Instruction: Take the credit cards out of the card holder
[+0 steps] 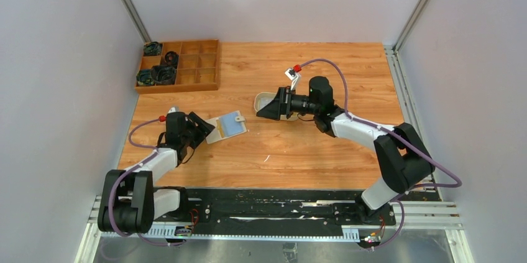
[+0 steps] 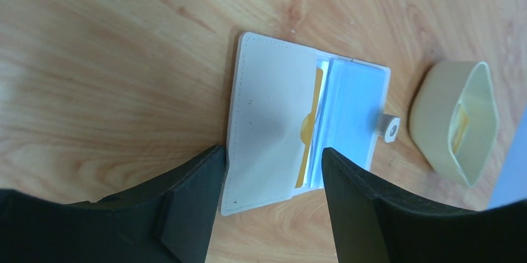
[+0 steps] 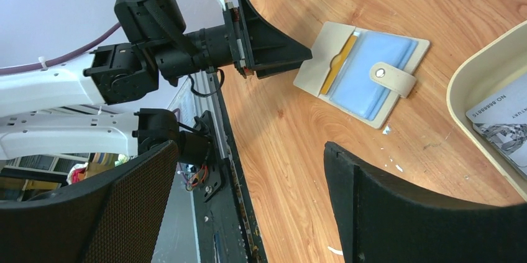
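The card holder lies open on the wood, cream flap on one side and pale-blue pocket with snap tab on the other. A yellow credit card is tucked between the two halves, also in the right wrist view. My left gripper is open, its fingers straddling the holder's near edge, the left finger against the cream flap's side. My right gripper is open with nothing in it, hovering by the beige tray. A pale printed card lies in the tray.
A wooden compartment box with dark parts in its left cells stands at the back left. The beige tray sits just right of the card holder. The black rail runs along the table's near edge.
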Tool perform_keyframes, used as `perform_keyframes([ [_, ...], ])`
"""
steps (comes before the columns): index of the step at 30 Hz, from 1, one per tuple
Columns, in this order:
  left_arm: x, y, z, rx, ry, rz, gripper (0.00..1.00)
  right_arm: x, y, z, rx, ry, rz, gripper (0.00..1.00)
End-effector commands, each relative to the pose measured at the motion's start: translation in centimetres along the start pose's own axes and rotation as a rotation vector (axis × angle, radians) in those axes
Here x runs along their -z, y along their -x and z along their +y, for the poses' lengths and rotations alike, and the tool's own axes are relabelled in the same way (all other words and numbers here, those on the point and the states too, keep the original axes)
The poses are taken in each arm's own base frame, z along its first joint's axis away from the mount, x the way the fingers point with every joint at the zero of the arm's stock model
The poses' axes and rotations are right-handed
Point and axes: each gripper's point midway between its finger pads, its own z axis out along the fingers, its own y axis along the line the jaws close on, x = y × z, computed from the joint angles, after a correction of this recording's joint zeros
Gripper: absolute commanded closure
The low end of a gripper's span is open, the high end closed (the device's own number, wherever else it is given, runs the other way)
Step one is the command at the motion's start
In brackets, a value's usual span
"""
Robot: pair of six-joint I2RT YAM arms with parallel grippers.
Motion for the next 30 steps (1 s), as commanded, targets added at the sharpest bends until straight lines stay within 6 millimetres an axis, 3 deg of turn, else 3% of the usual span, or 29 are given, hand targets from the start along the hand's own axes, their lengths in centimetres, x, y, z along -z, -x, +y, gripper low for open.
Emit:
perform_keyframes([
  [1,-0.3,-3.7,2.3,0.023,0.012,0.114,0.31,-0.3,-0.8,0.2,-0.003,0.035,0.02,0.09],
  [11,-0.2,-3.6,-2.5,-0.005,-0.241,0.146,0.32,-0.6,-1.5,-0.2,-0.016,0.067,0.032,0.09],
  [16,-0.8,-3.7,-3.5,-0.017,-0.279,0.189,0.36,-0.7,-1.5,-0.2,-0.018,0.076,0.032,0.09],
  [24,-1.2,-2.1,-4.7,0.026,-0.33,0.106,0.37,-0.7,-1.4,0.0,-0.01,0.085,0.026,0.09],
  [30,-1.4,-1.0,-7.2,0.127,-0.482,0.052,0.39,-0.7,-1.6,0.0,-0.018,0.099,0.027,0.1],
])
